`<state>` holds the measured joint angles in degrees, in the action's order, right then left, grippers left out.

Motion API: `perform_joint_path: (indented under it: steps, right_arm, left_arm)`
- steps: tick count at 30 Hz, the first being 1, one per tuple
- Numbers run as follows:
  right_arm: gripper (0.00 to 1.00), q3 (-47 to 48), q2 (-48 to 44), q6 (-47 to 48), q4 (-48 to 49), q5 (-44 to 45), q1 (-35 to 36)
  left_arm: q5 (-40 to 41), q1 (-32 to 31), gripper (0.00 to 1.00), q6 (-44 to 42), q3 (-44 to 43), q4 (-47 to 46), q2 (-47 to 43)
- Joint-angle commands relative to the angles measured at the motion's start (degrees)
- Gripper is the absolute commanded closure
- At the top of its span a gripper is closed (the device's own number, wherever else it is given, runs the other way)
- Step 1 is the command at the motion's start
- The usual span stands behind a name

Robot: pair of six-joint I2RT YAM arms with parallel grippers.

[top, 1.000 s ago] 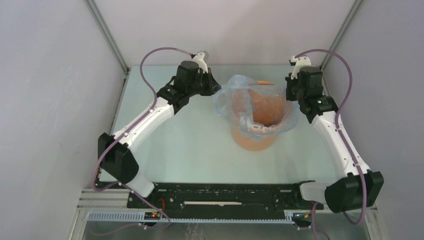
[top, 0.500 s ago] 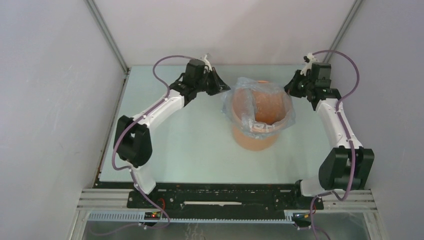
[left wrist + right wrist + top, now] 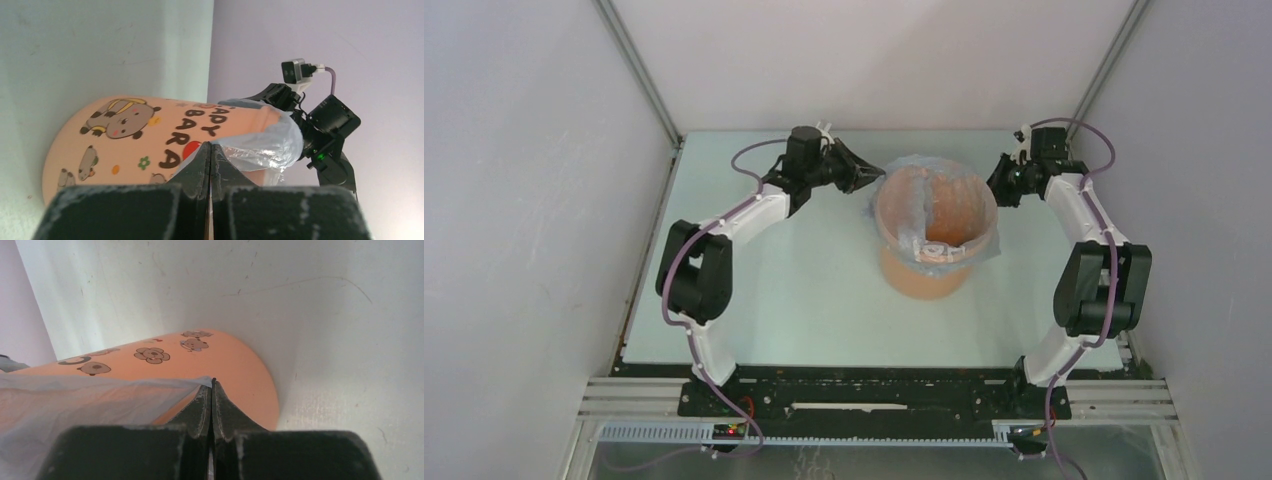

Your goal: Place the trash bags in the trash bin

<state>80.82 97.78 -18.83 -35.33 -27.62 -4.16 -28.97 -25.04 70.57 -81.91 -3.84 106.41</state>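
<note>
The orange trash bin (image 3: 924,283) stands upright in the middle of the table. The thin pale blue trash bag (image 3: 914,240) lines it, and its edge is folded out over the rim. My left gripper (image 3: 876,179) sits at the bin's left rim, shut on the bag's edge. In the left wrist view, the film (image 3: 265,145) runs from my left gripper (image 3: 210,146) across the bin (image 3: 150,135). My right gripper (image 3: 996,190) is at the right rim, also shut on the film. In the right wrist view, the bag (image 3: 90,400) meets my right gripper (image 3: 213,382) over the bin's side (image 3: 240,365).
The pale green table (image 3: 774,270) is boxed in by grey walls at the left, back and right, with metal posts (image 3: 639,70) in the back corners. A black rail (image 3: 854,395) runs along the near edge. The right arm's wrist (image 3: 327,125) shows beyond the bin in the left wrist view.
Both grippers have dropped and turned in beside the rim. The bag, puffed up above the bin a second ago, is now pulled down snug over the rim.
</note>
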Motion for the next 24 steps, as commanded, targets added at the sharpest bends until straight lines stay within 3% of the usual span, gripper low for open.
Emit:
perform_joint_path:
  steps: [1, 16, 24]
  right_arm:
    - [0.98, -0.2, -0.1, -0.8, -2.2, -0.4, -0.1]
    - [0.91, -0.2, -4.5, 2.3, -5.1, 4.5, -0.1]
    - [0.89, -3.0, -6.7, -1.5, -4.1, 6.8, 0.0]
  left_arm:
    - [-1.1, 1.5, 1.00, 1.6, 3.1, 0.5, 0.0]
    - [1.4, 1.6, 1.00, -18.7, 5.2, 21.9, -1.3]
    - [1.3, -4.7, 1.00, -13.4, 6.7, 19.8, -1.7]
